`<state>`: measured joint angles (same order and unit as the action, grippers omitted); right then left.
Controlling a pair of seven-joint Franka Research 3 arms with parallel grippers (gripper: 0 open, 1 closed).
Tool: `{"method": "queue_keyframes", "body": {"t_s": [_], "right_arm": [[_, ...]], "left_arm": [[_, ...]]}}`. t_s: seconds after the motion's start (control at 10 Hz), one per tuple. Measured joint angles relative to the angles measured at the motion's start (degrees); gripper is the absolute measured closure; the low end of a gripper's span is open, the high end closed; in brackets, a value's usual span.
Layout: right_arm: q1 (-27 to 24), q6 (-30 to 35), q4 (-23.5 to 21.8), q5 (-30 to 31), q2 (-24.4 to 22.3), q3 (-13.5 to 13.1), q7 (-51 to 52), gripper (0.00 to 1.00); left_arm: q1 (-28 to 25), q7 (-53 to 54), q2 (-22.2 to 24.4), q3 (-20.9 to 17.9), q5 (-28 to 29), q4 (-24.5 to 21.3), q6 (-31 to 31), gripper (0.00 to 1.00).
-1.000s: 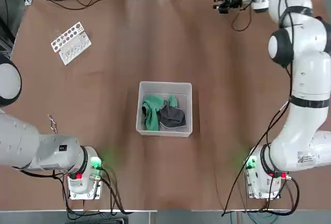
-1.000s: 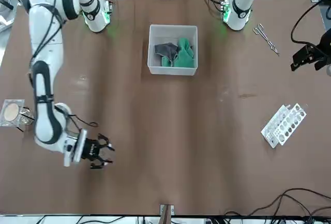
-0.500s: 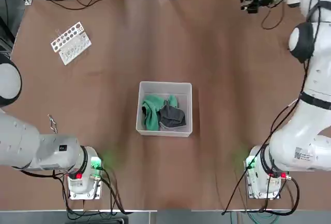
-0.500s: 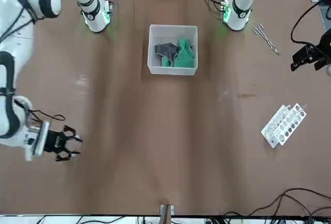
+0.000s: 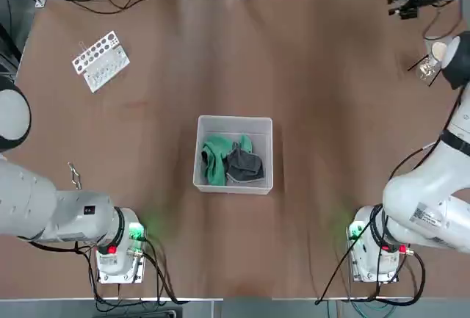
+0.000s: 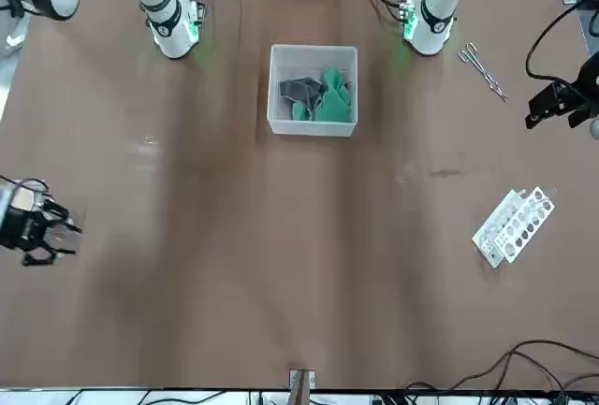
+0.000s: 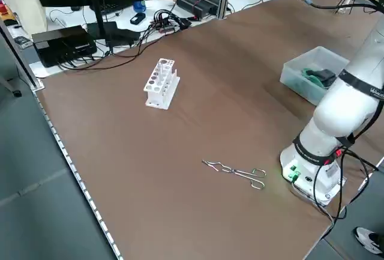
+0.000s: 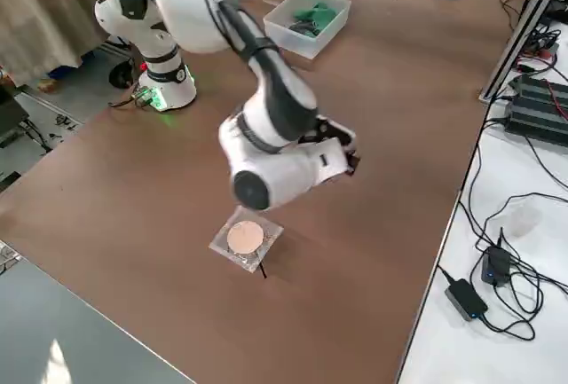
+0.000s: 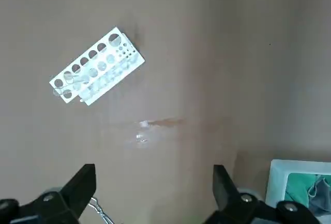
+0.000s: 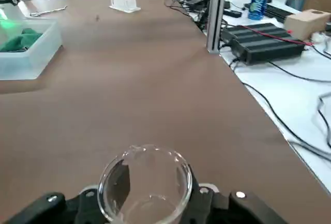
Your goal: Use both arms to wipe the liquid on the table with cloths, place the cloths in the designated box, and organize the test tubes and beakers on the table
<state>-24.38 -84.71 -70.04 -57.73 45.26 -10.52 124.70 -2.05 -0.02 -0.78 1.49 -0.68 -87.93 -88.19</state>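
2 end effectors: left point(image 9: 155, 203) released, right point(image 10: 155, 203) grasping 1 glass beaker point(image 10: 147, 185); 2 cloths point(image 5: 232, 161) boxed.

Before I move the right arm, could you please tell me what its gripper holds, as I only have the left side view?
Observer: The right gripper holds a clear glass beaker between its fingers, over the table's far right part.
Operator: Thank you; is anything standing near there?
Observer: Yes, a square mesh pad with a pale round centre, on dark legs.
Operator: And the left gripper?
Observer: Open and empty, over the table's left side.
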Motion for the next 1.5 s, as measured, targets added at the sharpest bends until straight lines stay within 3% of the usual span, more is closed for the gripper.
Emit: {"method": "queue_keyframes", "body": {"t_s": [0.3, 0.6, 1.2, 1.5], "right_arm": [[-7.9, 1.6, 0.0, 2.3, 0.3, 0.1, 0.0, 0.51], [-12.6, 3.4, 0.0, 2.6, 0.6, 0.1, 0.0, 0.49], [-18.2, 4.0, 0.4, 2.7, 6.3, 0.3, 0.5, 0.49], [-19.5, 4.7, 1.6, 2.7, 6.6, 0.3, 0.6, 0.49]], "left_arm": [[0.0, 0.0, 0.0, 0.0, 0.0, 0.0, 0.0, 0.0], [0.0, 0.0, 0.0, 0.1, 0.0, 0.0, 0.0, 0.0], [0.0, 0.0, -0.1, 0.1, 0.0, 0.0, 0.0, 0.0], [0.0, 0.0, -0.1, 0.1, 0.0, 0.0, 0.0, 0.0]]}}
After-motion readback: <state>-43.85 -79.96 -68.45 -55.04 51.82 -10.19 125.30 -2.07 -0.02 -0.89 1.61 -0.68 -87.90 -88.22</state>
